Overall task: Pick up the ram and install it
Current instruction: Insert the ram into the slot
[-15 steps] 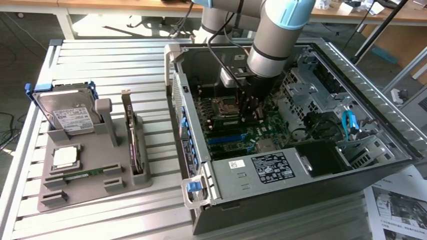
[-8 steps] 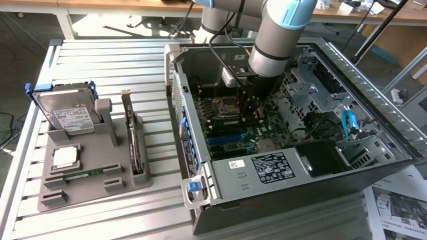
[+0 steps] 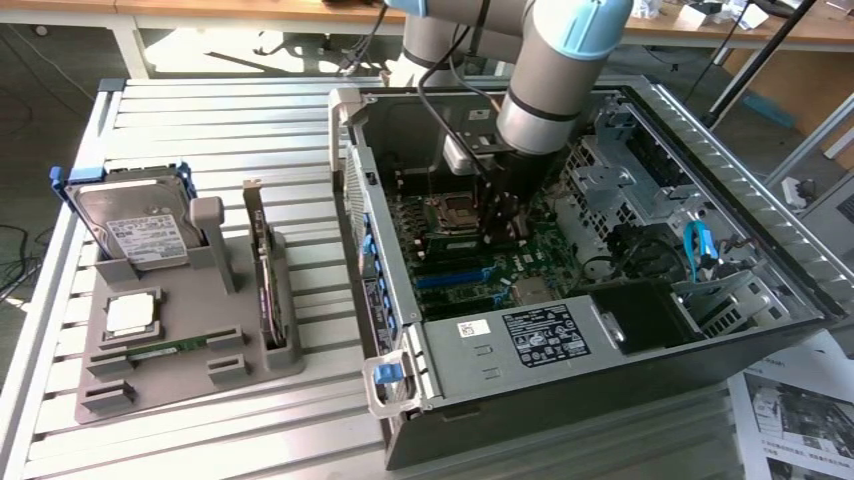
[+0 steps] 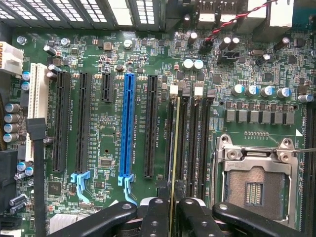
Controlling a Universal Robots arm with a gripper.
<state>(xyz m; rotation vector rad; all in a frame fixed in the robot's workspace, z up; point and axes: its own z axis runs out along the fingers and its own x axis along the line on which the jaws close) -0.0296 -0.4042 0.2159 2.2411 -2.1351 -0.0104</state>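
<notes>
Hand (image 4: pixel 172 217): clenched on the ram (image 4: pixel 171 148), with one dark finger (image 4: pixel 154 219) pressed to each face of the stick. Nothing else is gripped.
Task item: the ram stands on edge between the fingers, seen along its thin upper edge. It runs lengthwise over the outermost slot of the memory slots (image 4: pixel 193 143), the one farthest from the processor socket (image 4: pixel 254 185).
Contact: whether the stick's lower edge touches that slot or hangs just above it cannot be told.
Arm: in the exterior view the arm (image 3: pixel 547 90) reaches down into the open computer case (image 3: pixel 354 190), with the hand over the motherboard (image 4: pixel 106 143) near the case's centre.
Desk (image 3: pixel 200 110): at 9 o'clock from the case in the exterior view sits a grey fixture (image 3: pixel 187 310). It holds a hard drive (image 3: pixel 134 235), a silver processor chip (image 3: pixel 130 314) and a dark expansion card (image 3: pixel 271 285). None is touched.
Step in hand: judged to be installation. The pick-up is done and the stick is lined up with its slot, but seating is not confirmed.
Move calls for: in my judgement, a straight push square to the board with the stick kept parallel to the slot walls. Its notch must match the slot key and the end latches must be free to close.
Risk: any tilt may jam one end or load the board.
</notes>
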